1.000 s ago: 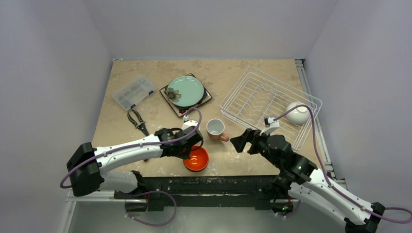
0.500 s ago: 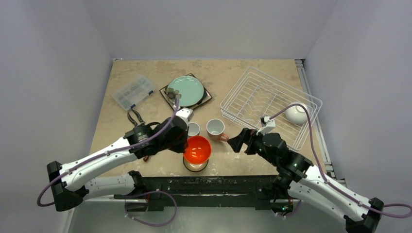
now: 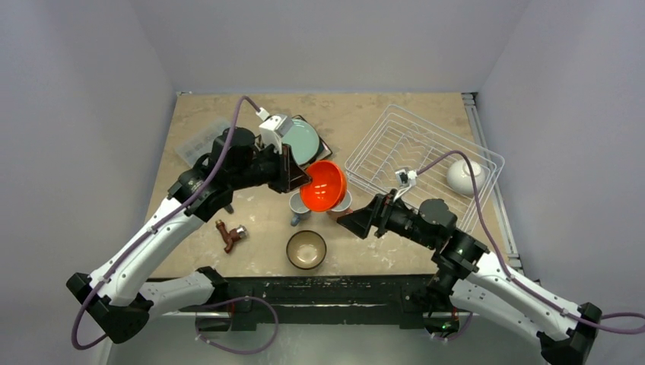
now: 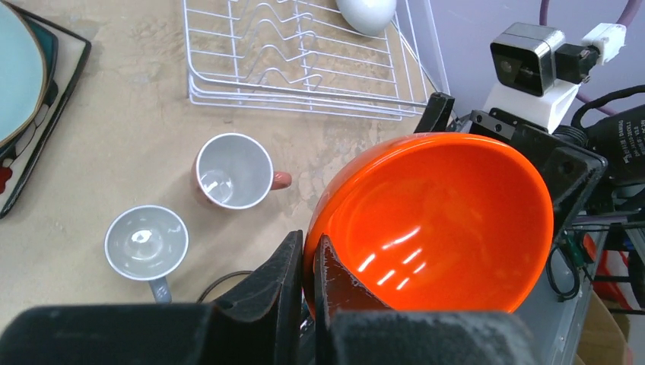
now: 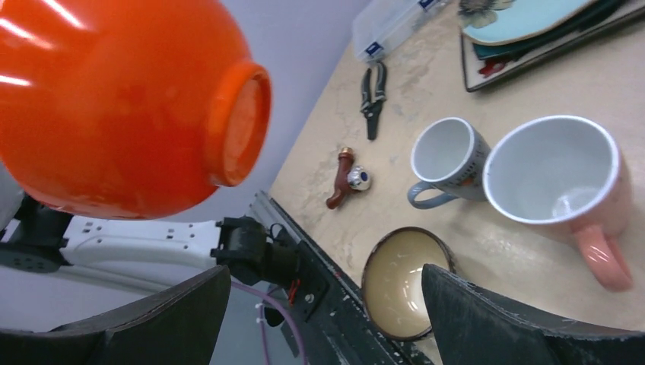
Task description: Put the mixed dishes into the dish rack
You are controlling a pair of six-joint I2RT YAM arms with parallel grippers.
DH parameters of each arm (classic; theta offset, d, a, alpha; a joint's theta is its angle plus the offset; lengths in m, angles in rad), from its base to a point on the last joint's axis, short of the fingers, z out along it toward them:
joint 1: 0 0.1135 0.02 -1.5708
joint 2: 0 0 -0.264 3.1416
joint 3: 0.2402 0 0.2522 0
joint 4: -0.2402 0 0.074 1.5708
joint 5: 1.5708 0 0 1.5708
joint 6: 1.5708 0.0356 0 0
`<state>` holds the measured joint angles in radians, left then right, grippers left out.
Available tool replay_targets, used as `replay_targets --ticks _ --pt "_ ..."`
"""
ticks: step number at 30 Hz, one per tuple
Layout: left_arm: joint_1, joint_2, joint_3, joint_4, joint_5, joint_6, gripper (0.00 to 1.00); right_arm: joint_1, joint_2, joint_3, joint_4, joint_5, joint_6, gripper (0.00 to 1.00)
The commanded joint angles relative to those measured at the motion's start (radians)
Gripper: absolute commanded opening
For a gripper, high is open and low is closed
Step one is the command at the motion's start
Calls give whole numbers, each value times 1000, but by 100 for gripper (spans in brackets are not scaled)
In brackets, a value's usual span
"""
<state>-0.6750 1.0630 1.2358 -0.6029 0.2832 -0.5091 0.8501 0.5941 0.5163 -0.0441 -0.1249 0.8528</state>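
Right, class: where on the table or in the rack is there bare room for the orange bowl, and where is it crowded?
Free: in the dish rack, left of the white bowl; the table strip between teal plate and rack. Crowded: around the pale blue mug, pink mug and dark brown bowl.

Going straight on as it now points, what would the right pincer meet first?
Probably the orange bowl, held up in the left pincer; the pink mug stands lower down. Depth unclear.

Orange bowl [image 4: 449,220], pink mug [image 4: 232,171] (white inside), white dish rack [image 4: 297,103]
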Motion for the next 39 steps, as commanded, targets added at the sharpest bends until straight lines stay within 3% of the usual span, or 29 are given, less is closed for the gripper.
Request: replay_targets --ticks 1,6,18,21,29,33,39 --pt "46 7 -10 147 157 62 0 17 51 82 110 -99 -67 98" --pt "167 14 -96 250 318 44 0 70 73 67 272 -125 -116 98" --pt "202 31 -88 185 290 103 0 90 202 53 554 40 -121 99" --pt "201 32 -90 184 289 101 0 90 206 50 562 104 -105 98" --pt "202 49 -91 195 329 79 0 89 244 100 533 87 -67 98" --pt "201 53 -91 191 324 77 0 90 249 75 587 73 -27 93" --pt "200 54 -93 190 324 76 0 90 265 73 629 57 9 78"
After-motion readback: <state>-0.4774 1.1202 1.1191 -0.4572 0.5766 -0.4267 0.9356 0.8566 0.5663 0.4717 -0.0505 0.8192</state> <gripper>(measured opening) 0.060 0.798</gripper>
